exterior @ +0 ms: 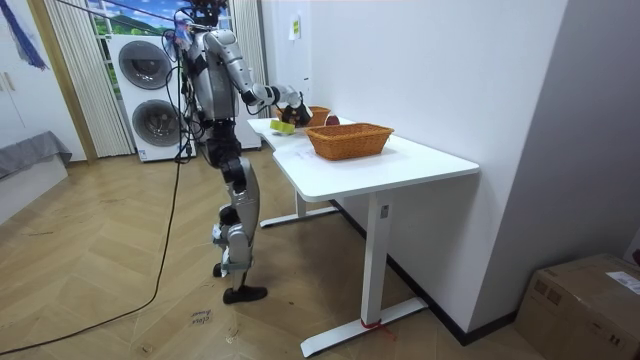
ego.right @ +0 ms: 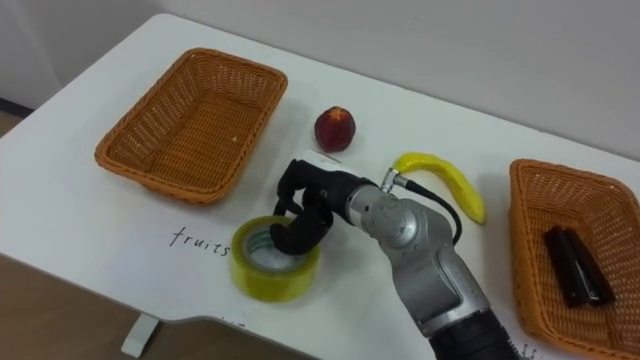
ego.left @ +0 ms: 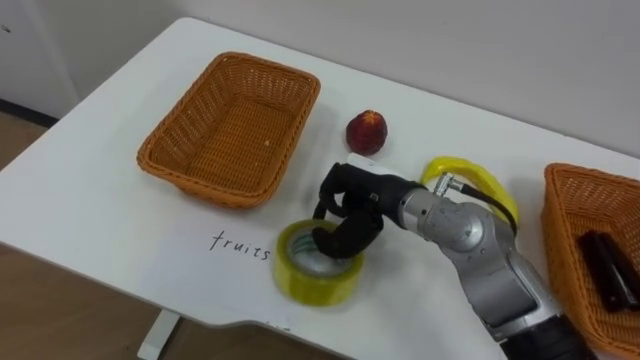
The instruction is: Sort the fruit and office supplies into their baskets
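Two wicker baskets sit at opposite ends of a white surface (ego.left: 100, 200). The left basket (ego.left: 230, 135), at upper left of the frame, has nothing in it. The right basket (ego.left: 562, 230), cut off by the right edge of the frame, holds a dark object (ego.left: 608, 265).

Between the baskets, toward the top centre, lie a red fruit (ego.left: 367, 131) and a banana (ego.right: 450, 176), a little apart. The fruit is just beside the left basket's right corner. The banana lies beside the robot's forearm.

A yellow tape roll (ego.left: 310, 288) lies flat at bottom centre, close to the surface's front edge. A handwritten label (ego.left: 240, 244) is just left of it.

The right robot hand (ego.left: 350, 205) comes in from lower right. Its fingers are curled over the tape's upper rim and hooked down into the hole, grasping the roll.

Bare surface lies open left of the tape and in front of the left basket. A clear strip also runs between the banana and the right basket.

In the room view the robot stands upright at the surface's edge, one arm stretched over it, with open wooden floor around.
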Tool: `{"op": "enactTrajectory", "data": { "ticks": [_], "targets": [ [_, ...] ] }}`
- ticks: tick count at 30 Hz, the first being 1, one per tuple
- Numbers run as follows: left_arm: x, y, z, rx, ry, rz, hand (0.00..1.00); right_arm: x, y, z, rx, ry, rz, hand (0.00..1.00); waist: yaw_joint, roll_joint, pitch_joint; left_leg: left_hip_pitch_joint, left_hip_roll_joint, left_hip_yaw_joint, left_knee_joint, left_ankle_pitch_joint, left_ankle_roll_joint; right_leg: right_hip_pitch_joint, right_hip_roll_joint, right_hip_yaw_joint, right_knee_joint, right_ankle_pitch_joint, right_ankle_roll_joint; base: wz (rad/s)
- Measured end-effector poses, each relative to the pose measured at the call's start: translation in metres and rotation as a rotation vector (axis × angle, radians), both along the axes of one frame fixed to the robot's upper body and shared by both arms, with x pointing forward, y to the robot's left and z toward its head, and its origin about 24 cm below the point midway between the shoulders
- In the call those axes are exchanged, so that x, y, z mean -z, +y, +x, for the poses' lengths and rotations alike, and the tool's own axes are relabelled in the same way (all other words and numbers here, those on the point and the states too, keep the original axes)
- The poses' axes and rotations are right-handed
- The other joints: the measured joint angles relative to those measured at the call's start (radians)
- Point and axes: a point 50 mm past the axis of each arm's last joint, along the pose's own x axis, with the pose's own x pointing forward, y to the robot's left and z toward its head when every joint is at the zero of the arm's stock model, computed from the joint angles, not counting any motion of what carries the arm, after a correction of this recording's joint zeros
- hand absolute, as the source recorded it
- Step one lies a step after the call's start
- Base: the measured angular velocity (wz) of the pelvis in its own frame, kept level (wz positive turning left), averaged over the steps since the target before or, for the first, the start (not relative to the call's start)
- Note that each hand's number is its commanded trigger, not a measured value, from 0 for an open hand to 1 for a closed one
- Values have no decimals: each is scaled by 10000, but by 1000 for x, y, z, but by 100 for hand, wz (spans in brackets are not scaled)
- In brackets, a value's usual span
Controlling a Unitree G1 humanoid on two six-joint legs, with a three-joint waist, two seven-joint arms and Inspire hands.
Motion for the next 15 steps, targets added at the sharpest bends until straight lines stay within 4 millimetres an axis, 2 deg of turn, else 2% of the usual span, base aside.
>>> {"op": "enactTrajectory", "data": {
  "ticks": [15],
  "targets": [
    [0,2,-2,-190,38,-2,0,1,-10,1,127,14,-193,100,-20,-42,-21,-4,-16,-18,8,7,10,0,-22,0,4,0,0,0]
  ]
}}
